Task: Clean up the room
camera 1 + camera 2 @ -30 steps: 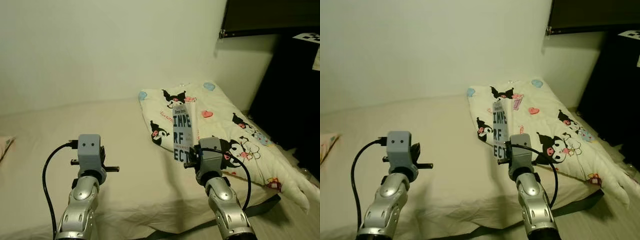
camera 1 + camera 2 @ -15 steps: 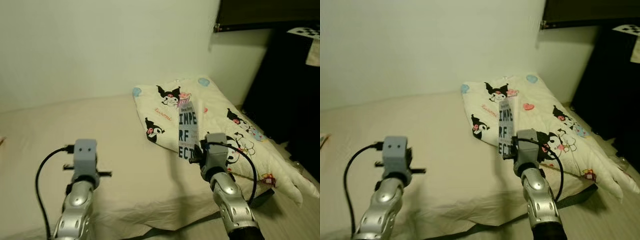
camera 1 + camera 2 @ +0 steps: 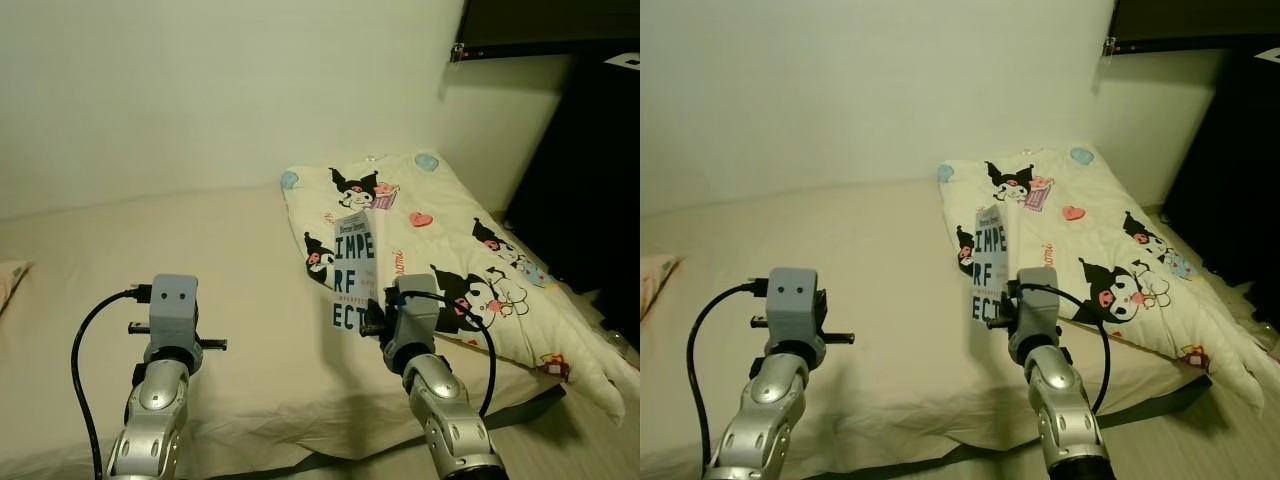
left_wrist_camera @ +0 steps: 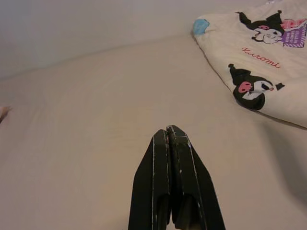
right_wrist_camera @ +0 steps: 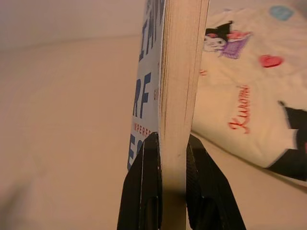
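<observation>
My right gripper (image 5: 169, 143) is shut on a pale book (image 3: 354, 270) with big dark letters on its cover, held upright above the bed. In the right wrist view the book's page edge (image 5: 181, 72) stands between the two black fingers (image 5: 148, 177). My left gripper (image 4: 169, 136) is shut with nothing in it, held out over the bare cream sheet (image 4: 96, 120). Both silver arms reach forward over the bed's near edge, the left arm (image 3: 165, 370) on the left and the right arm (image 3: 425, 370) on the right.
A folded white quilt with cartoon prints (image 3: 440, 250) lies on the right of the bed (image 3: 150, 260). A dark cabinet (image 3: 590, 180) stands at the right beyond the quilt. The plain wall (image 3: 200, 90) backs the bed. A bit of pillow (image 3: 8, 280) shows at the far left.
The camera has swung back to the left, shifting the whole scene. The book in my right gripper now tilts a little more to the left. The left arm stays as it was.
</observation>
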Controlling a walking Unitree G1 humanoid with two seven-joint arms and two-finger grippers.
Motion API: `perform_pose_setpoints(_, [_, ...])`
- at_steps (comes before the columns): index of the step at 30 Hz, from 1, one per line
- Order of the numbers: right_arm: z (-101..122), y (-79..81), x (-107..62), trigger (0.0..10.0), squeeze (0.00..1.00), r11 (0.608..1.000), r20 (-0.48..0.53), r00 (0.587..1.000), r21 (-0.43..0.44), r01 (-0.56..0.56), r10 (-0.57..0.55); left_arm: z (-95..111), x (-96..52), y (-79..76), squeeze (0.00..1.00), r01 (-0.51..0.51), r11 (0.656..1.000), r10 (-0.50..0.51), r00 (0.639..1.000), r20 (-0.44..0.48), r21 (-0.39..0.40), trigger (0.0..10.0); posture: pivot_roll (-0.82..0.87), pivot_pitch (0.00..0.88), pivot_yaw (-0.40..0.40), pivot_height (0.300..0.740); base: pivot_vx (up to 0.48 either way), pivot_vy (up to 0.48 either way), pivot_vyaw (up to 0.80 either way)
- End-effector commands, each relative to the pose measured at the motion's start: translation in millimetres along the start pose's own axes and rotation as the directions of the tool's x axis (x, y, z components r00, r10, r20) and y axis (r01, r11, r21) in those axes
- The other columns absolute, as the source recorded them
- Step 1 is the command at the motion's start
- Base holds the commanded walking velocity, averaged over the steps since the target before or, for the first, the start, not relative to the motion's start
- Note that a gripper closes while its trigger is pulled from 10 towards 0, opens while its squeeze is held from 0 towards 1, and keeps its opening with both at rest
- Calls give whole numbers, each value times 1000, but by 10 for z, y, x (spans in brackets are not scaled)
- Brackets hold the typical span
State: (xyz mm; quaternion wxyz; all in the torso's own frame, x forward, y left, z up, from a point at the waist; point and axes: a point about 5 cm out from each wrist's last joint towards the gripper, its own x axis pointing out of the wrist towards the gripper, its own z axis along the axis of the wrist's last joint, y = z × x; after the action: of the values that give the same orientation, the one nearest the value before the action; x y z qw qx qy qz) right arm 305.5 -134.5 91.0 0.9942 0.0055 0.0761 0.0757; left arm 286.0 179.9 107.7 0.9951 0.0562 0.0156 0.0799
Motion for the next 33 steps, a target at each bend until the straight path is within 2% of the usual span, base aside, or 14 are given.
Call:
perform_pose_setpoints(1, [88, 3, 36, 10000, 0, 999, 29, 1000, -33, 9, -8, -42, -16, 22, 0, -20, 1000, 20, 1000, -20, 3, 10000, -63, 70, -16, 740, 0, 0, 0])
perform_pose_setpoints(3, [58, -40, 62, 10000, 0, 998, 4, 999, -54, 32, -32, -62, -23, 65, 0, -41, 999, 41, 999, -34, -12, 10000, -63, 78, -20, 740, 0, 0, 0])
perform_pose_setpoints(8, [68, -35, 59, 10000, 0, 998, 0, 1000, -53, 23, -24, -46, -22, 88, 0, -50, 998, 49, 998, -35, -37, 10000, -69, 70, -38, 740, 0, 0, 0])
perform_pose_setpoints(9, [32, -43, 25, 10000, 0, 998, -8, 1000, -59, -2, 1, -66, -22, 30, 0, -32, 999, 30, 999, -33, -31, 10000, -62, 79, -43, 740, 0, 0, 0])
perform_pose_setpoints(14, [19, -60, -14, 10000, 0, 997, -13, 1000, -68, -19, 18, -43, -29, -11, 0, -20, 999, 19, 999, -26, -30, 10000, -54, 67, -61, 740, 0, 0, 0])
perform_pose_setpoints(15, [24, -60, -19, 10000, 0, 999, -9, 1000, -36, -20, 20, -27, -24, -16, 0, -18, 1000, 17, 1000, -20, -23, 10000, -44, 62, -59, 740, 0, 0, 0])
perform_pose_setpoints(17, [24, -32, -8, 10000, 0, 998, 0, 999, -55, -39, 39, -35, -25, 26, 0, -58, 996, 55, 998, -40, -69, 10000, -47, 59, -47, 740, 0, 0, 0])
perform_pose_setpoints(26, [68, -40, -19, 10000, 0, 1000, 30, 999, 1, -14, 14, -61, -43, 13, 0, -29, 996, 24, 998, -63, -85, 10000, -55, 64, -30, 740, 0, 0, 0])
perform_pose_setpoints(30, [43, -125, -82, 10000, 0, 999, 26, 1000, 39, -2, 1, -122, -81, -26, 0, -4, 997, -1, 998, -68, -74, 10000, -66, 57, -31, 740, 0, 0, 0])
perform_pose_setpoints(31, [27, -144, -69, 10000, 0, 999, 25, 1000, 46, 0, -1, -142, -69, -37, 0, -8, 996, 1, 997, -73, -89, 10000, -71, 53, -14, 740, 0, 0, 0])
perform_pose_setpoints(33, [26, -151, -76, 10000, 0, 999, 28, 1000, 51, 10, -11, -148, -84, -24, 0, -22, 994, 12, 996, -87, -107, 10000, -79, 52, -32, 740, 0, 0, 0])
